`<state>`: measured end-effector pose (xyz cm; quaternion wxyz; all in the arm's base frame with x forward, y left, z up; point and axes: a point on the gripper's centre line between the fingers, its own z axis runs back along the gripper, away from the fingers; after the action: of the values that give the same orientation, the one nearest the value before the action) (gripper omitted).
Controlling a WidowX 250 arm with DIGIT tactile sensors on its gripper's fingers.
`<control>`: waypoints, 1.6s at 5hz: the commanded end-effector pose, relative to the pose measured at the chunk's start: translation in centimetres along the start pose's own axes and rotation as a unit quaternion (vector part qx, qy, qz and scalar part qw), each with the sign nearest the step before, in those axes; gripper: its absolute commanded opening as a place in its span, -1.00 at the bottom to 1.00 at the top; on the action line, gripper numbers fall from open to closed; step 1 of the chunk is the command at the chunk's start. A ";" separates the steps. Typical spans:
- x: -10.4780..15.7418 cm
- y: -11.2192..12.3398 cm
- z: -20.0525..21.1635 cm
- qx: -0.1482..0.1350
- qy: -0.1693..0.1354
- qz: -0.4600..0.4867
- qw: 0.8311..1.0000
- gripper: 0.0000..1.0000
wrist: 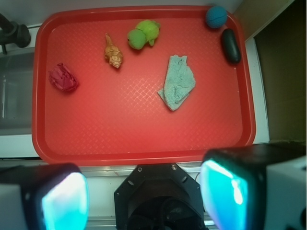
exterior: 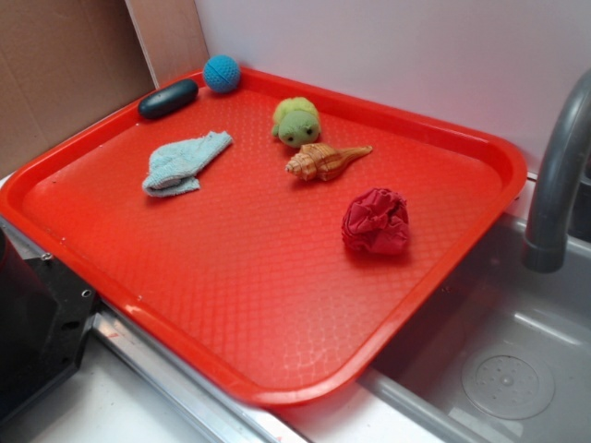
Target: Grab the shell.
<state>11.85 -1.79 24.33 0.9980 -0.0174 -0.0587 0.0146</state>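
Note:
The shell point(exterior: 323, 160) point(wrist: 113, 51) is a tan-and-brown striped conch lying on its side on the red tray point(exterior: 277, 392) point(wrist: 144, 157), right beside a green plush toy point(exterior: 296, 120) point(wrist: 143, 32). Its pointed tail faces the tray's back rim. In the wrist view my gripper point(wrist: 144, 191) hangs high above the tray's near edge, far from the shell. Its two fingers with cyan pads point(wrist: 64, 201) stand wide apart with nothing between them. The gripper does not show in the exterior view.
Also on the tray are a red cloth ball point(exterior: 376, 221) point(wrist: 63, 77), a light blue cloth point(exterior: 183, 163) point(wrist: 177, 81), a blue ball point(exterior: 222, 73) point(wrist: 216, 16) and a black oval object point(exterior: 169, 98) point(wrist: 230, 45). A grey faucet point(exterior: 559, 175) and sink point(exterior: 499, 369) lie beside the tray. The black robot base point(exterior: 37, 323) point(wrist: 160, 196) sits at its near edge.

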 end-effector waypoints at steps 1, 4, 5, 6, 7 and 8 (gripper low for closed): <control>0.0 0.0 0.0 0.000 0.000 0.000 1.000 1.00; 10.1 -2.7 -12.0 -0.020 -0.044 -0.062 0.997 1.00; 12.6 -3.2 -14.9 -0.006 -0.027 -0.106 0.994 1.00; 13.7 -2.5 -17.7 0.018 -0.006 -0.118 0.993 1.00; 14.2 -2.6 -20.3 0.024 0.019 -0.129 0.991 1.00; 14.5 -2.9 -21.7 0.031 0.027 -0.138 0.990 1.00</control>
<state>27.99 -4.47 3.42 0.9927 0.0228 -0.0058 -0.1183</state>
